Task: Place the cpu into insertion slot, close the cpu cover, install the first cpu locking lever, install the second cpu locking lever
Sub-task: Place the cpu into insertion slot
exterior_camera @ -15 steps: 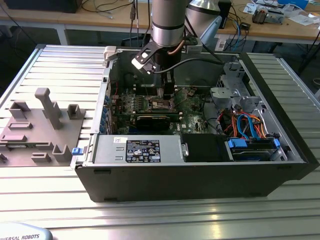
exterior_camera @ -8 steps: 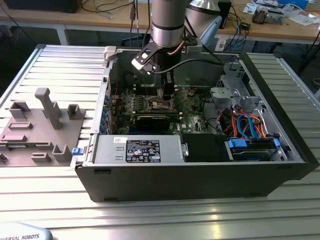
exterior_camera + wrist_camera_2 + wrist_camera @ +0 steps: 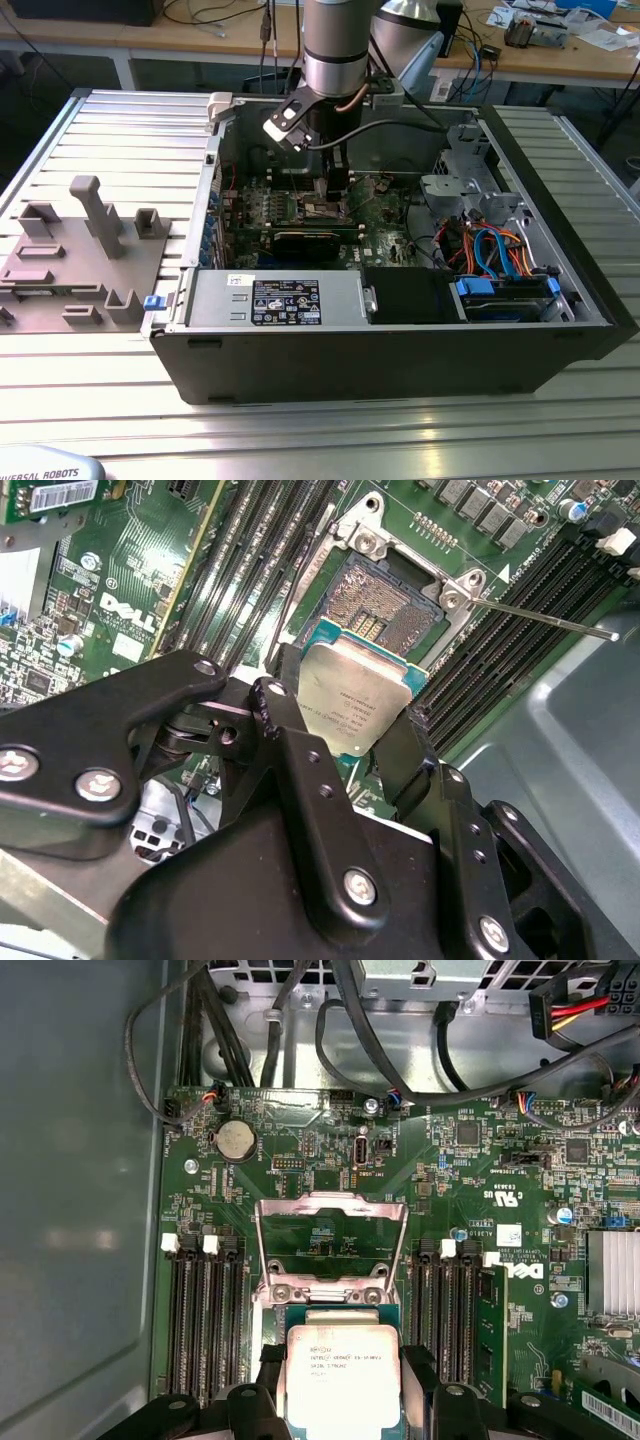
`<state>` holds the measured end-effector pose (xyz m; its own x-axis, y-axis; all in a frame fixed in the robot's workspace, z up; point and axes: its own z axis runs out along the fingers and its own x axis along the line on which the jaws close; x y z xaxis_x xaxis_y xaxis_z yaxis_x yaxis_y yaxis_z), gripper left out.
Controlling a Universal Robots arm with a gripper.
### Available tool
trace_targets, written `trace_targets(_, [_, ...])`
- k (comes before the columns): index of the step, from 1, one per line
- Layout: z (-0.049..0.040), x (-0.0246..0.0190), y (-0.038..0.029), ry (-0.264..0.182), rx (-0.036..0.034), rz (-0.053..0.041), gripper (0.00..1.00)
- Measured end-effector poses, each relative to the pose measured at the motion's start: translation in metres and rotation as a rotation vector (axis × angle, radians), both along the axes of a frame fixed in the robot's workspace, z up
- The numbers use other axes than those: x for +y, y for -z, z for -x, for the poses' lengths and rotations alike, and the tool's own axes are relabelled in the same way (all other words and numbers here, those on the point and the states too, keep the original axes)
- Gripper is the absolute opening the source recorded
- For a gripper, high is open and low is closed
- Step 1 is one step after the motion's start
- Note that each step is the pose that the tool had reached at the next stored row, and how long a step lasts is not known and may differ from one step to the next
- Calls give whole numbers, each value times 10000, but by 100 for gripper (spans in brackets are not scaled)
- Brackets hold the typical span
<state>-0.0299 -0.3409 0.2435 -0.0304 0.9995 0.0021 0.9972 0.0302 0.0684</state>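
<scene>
So the gripper (image 3: pixel 350 718) is clamped on the cpu (image 3: pixel 352 695), one finger on each of two opposite edges, with the metal lid facing up. The chip hangs between the fingertips, right over the insertion slot (image 3: pixel 385 605), and to me it doesn't look seated yet.

My take is that this thing is light and stiff. The lid is slick though, and the underside and the slot's contacts are delicate. The edges are the only sane place to hold it, with no pressing on the faces.

The slot itself is bare inside, nothing in it. Just beyond the fingertips the cpu cover (image 3: pixel 332 1204) stands flipped open. A thin lever (image 3: pixel 545 617) sticks out free off to one side. The whole board (image 3: pixel 300 1160) sits below the gripper in the open computer case (image 3: pixel 400 350), along with bundles of cables.
</scene>
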Motion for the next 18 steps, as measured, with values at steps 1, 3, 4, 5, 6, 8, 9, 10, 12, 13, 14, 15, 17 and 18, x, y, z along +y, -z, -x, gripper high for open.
trace_targets(1, [0,0,1,0,0,1,54])
trace_targets(3, [0,0,5,0,0,0,54])
trace_targets(4, [0,0,7,0,0,0,54])
trace_targets(5, [0,0,8,0,0,1,54])
trace_targets(6, [0,0,11,0,0,0,54])
trace_targets(8, [0,0,14,0,0,0,54])
trace_targets(9, [0,0,17,0,0,0,54])
trace_targets(10, [0,0,20,0,0,1,54])
trace_targets(12, [0,0,25,0,0,0,54])
trace_targets(13, [0,0,34,0,0,0,54])
trace_targets(14, [0,0,42,0,0,0,54])
trace_targets(15, [0,0,43,0,0,0,54])
trace_targets(17, [0,0,47,0,0,0,54])
trace_targets(18, [0,0,49,0,0,1,54])
